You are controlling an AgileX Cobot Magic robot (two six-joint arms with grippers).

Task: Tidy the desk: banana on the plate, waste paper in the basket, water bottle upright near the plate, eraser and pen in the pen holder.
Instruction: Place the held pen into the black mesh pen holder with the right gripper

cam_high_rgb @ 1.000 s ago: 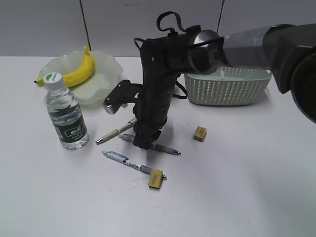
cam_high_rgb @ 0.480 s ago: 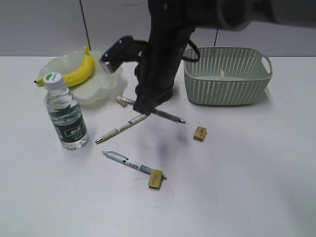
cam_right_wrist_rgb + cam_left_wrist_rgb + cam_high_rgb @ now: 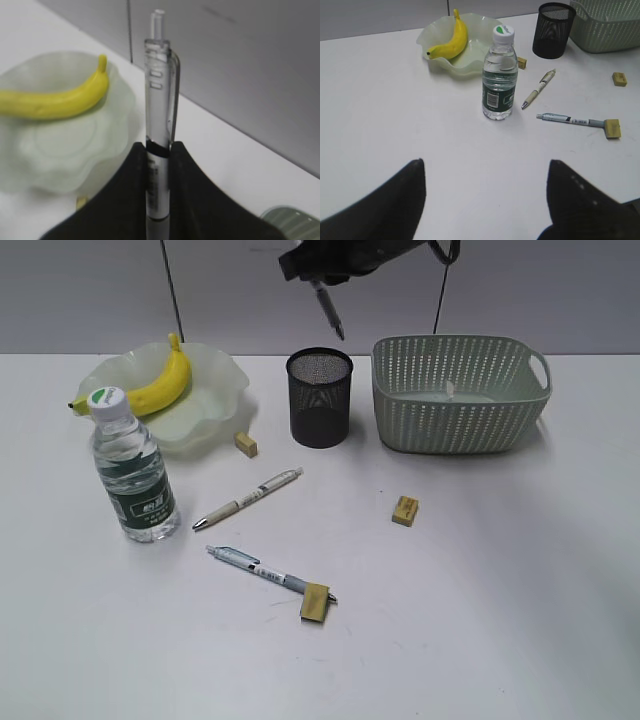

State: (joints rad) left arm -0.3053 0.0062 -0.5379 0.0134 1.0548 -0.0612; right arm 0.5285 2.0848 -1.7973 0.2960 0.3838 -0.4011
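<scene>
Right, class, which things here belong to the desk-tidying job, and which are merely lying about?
Job: banana, plate, water bottle, pen holder, basket, white pen, blue pen, eraser near the plate, eraser near the basket, front eraser, clear pen clamped in the right gripper.

Not the job: only the grey wall behind and the open left gripper.

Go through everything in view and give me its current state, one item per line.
banana: lying in plate
water bottle: upright, capped
pen holder: upright
held pen: clamped in right gripper
two pens: lying on desk
left gripper: open
</scene>
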